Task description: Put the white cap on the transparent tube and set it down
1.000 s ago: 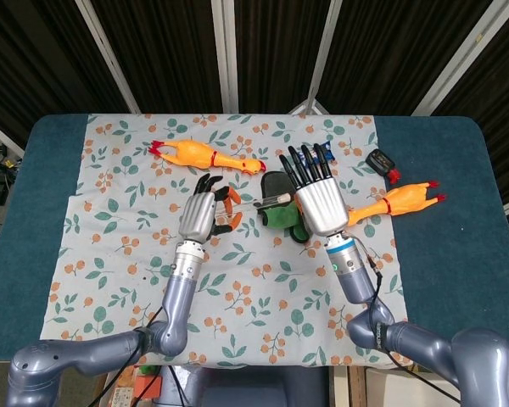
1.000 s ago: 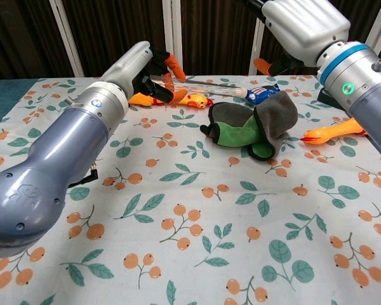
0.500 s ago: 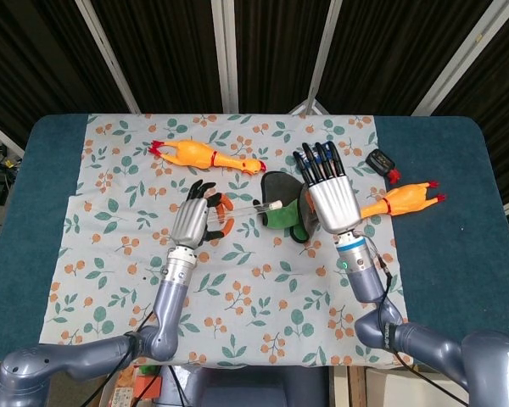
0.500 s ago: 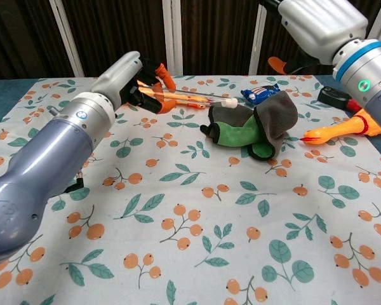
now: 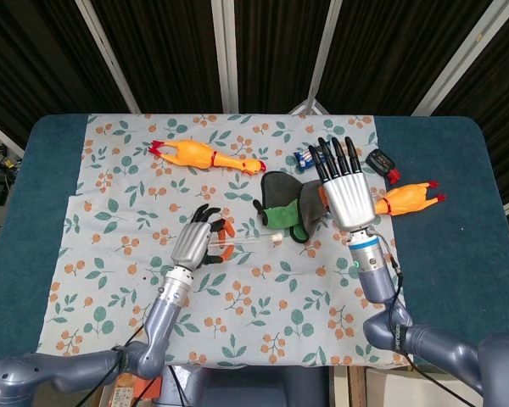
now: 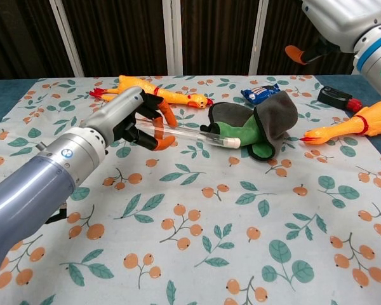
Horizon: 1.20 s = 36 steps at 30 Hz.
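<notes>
My left hand (image 5: 198, 242) grips the transparent tube (image 5: 248, 242) by its left end, low over the flowered tablecloth (image 5: 119, 203). The tube points right, and the white cap (image 5: 276, 239) sits on its far end. In the chest view the left hand (image 6: 137, 119) holds the tube (image 6: 189, 135) nearly level, with the cap (image 6: 230, 143) in front of the green and grey cloth (image 6: 251, 130). Whether the tube touches the tablecloth I cannot tell. My right hand (image 5: 349, 181) is raised at the right with fingers spread, holding nothing. It is partly cut off at the chest view's top right (image 6: 338, 18).
One rubber chicken (image 5: 205, 156) lies at the back left, another (image 5: 405, 200) at the right beside my right hand. The crumpled cloth (image 5: 284, 209) lies just beyond the cap. A blue packet (image 5: 308, 158) and a small black device (image 5: 379, 159) lie at the back right.
My left hand has come down and toward me with the capped tube. My right hand has drawn away to the right, off the cap end, and stays spread.
</notes>
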Each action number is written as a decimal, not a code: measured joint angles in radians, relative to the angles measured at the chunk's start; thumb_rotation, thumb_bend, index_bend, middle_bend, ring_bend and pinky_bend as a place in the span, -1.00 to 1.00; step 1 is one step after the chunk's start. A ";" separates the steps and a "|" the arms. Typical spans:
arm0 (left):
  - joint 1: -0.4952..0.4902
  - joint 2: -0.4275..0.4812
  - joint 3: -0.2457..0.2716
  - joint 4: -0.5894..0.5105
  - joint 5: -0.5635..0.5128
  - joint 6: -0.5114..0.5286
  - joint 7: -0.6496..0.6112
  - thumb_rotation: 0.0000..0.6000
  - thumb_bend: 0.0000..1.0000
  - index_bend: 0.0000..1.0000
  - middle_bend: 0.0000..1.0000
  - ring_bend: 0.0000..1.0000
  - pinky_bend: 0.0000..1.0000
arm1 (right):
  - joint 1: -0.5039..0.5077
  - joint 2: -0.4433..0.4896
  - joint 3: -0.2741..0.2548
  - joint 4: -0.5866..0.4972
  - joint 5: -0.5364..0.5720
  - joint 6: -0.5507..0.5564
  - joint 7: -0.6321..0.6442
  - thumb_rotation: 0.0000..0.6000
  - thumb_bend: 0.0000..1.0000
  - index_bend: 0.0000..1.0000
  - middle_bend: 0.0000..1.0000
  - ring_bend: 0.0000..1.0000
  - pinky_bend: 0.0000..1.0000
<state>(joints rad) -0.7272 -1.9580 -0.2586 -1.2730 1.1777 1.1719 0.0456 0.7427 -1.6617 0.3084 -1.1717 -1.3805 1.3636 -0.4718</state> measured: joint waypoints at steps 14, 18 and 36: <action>0.055 0.043 0.064 -0.032 0.036 -0.014 0.023 1.00 -0.24 0.15 0.03 -0.72 -1.00 | -0.022 0.027 -0.005 -0.063 0.013 0.001 -0.019 1.00 -0.18 -0.87 -0.87 -1.00 -0.99; 0.074 0.076 0.065 -0.062 0.008 -0.019 0.065 1.00 -0.41 0.06 -0.11 -0.75 -1.00 | -0.027 0.032 -0.009 -0.076 0.014 0.000 -0.023 1.00 -0.18 -0.89 -0.87 -1.00 -0.99; 0.158 0.289 0.051 -0.237 -0.043 0.018 0.150 1.00 -0.64 -0.78 -0.71 -1.00 -1.00 | -0.111 0.087 -0.049 -0.210 0.048 0.014 -0.038 1.00 -0.37 -1.00 -0.95 -1.00 -0.99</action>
<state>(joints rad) -0.5689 -1.6692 -0.2077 -1.5104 1.1347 1.1894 0.1953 0.6320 -1.5746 0.2598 -1.3814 -1.3328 1.3771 -0.5097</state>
